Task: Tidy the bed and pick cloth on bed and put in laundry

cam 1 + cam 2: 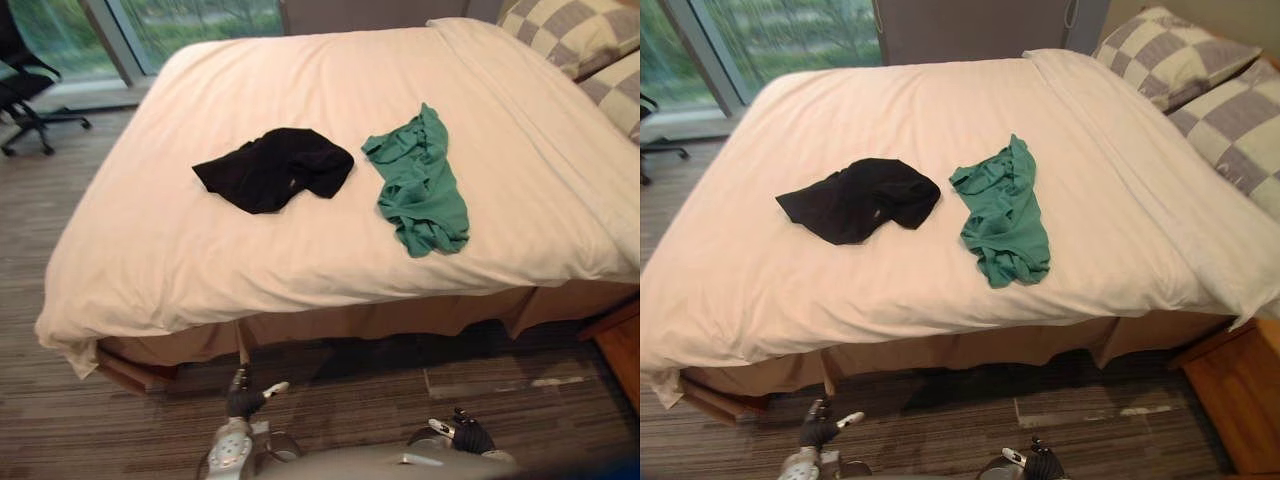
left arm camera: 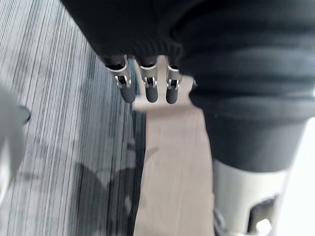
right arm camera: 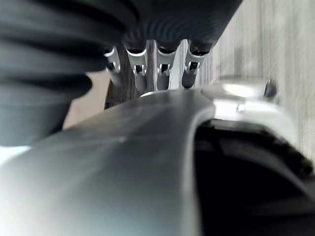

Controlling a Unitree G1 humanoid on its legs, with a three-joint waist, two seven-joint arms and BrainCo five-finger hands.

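Note:
A crumpled black cloth (image 1: 275,168) lies on the cream bed (image 1: 200,260), left of centre. Beside it to the right lies a green cloth (image 1: 420,182), bunched lengthwise. My left hand (image 1: 243,399) hangs low by the floor in front of the bed, fingers (image 2: 147,86) relaxed and holding nothing. Low on the right is my right hand (image 1: 468,434), its fingers (image 3: 162,71) straight and empty too. Both hands are well short of the cloths.
Two checkered pillows (image 1: 1175,60) lie at the bed's right end. A black office chair (image 1: 20,85) stands at the far left by the window. A wooden bedside unit (image 1: 1235,395) sits at the lower right. Striped carpet (image 1: 120,430) runs in front of the bed.

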